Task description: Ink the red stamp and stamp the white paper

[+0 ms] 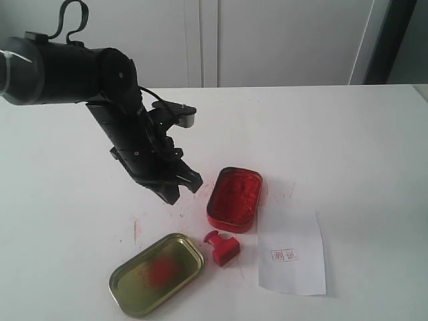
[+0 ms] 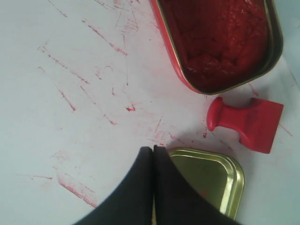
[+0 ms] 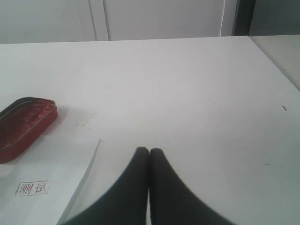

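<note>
The red stamp [image 1: 222,248] [image 2: 246,123] lies on its side on the table, between the open red ink tin [image 1: 235,198] [image 2: 220,40] [image 3: 23,126] and the gold lid [image 1: 156,274] [image 2: 211,180]. To its right lies the white paper [image 1: 292,252] [image 3: 49,187], bearing a small red printed mark [image 1: 285,255]. My left gripper [image 1: 184,187] [image 2: 153,149] hangs shut and empty above the table, left of the ink tin and apart from the stamp. My right gripper [image 3: 149,151] is shut and empty over bare table beside the paper; it does not show in the exterior view.
Faint red ink smears [image 2: 70,101] mark the white tabletop [image 1: 348,147] around the tin and lid. The gold lid carries a red smudge [image 1: 160,271]. The table's far right edge [image 3: 276,61] shows in the right wrist view. White cabinet doors stand behind the table.
</note>
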### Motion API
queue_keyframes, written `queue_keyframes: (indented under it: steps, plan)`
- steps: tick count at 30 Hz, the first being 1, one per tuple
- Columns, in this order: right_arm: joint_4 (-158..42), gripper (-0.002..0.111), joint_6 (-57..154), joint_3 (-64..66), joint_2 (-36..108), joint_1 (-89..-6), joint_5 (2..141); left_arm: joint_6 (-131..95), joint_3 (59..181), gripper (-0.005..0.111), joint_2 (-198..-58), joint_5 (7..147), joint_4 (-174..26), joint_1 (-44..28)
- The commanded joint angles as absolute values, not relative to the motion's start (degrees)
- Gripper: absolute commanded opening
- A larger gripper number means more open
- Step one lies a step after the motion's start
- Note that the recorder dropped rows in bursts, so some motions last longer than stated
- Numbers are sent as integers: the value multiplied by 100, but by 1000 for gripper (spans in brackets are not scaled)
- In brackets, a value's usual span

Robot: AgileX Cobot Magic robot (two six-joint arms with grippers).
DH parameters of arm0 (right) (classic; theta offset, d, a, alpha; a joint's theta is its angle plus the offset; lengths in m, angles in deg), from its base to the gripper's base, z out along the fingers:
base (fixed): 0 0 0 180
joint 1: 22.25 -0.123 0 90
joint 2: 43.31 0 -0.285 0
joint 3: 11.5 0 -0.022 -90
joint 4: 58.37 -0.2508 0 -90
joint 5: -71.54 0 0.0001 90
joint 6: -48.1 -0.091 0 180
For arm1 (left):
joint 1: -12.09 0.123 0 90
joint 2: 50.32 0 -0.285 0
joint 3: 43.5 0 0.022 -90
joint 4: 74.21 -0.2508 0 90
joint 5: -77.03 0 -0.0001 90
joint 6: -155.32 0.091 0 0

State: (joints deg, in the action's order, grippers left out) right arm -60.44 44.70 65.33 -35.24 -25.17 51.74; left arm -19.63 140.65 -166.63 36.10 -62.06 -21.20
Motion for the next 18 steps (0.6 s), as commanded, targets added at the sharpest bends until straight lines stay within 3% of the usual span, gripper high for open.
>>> queue_keyframes:
  steps: [1, 18]
  plan:
    - [-6004, 0, 4466, 6572, -3553, -2516, 5185, -1998, 14072, 0, -16593, 3510, -6117, -1934]
    - [-6004, 0, 4466, 6572, -3553, -2516, 5185, -2126, 14072, 0, -16578, 3136, -6106, -426]
